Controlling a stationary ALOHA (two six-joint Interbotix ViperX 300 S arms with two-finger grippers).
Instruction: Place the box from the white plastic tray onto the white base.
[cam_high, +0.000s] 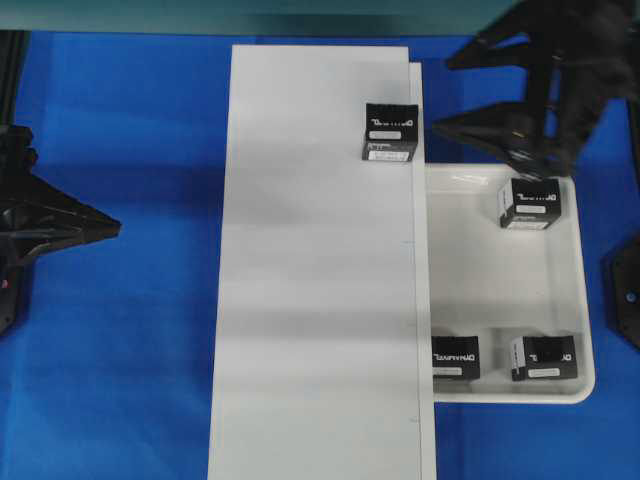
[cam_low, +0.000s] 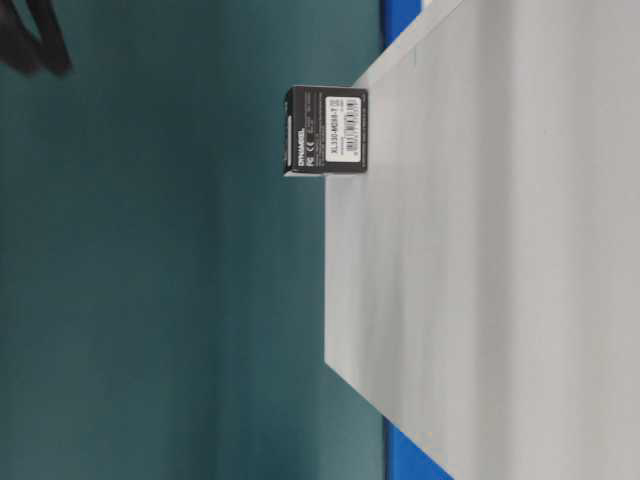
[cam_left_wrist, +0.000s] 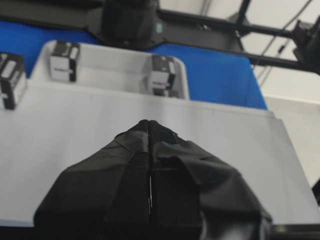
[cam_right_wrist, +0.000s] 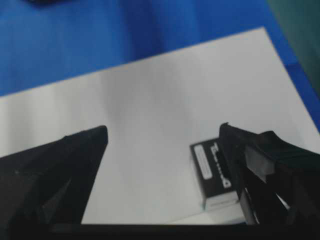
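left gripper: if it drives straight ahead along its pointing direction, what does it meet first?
Hard to say what, if anything: the shut left gripper points across the white base toward the white plastic tray. It seems to be above the board's top, but how high is unclear.

Base (cam_high: 315, 270): left of my tray (cam_high: 500, 290), edges touching.
On base: one box (cam_high: 390, 131), far right corner.
In tray: three boxes.
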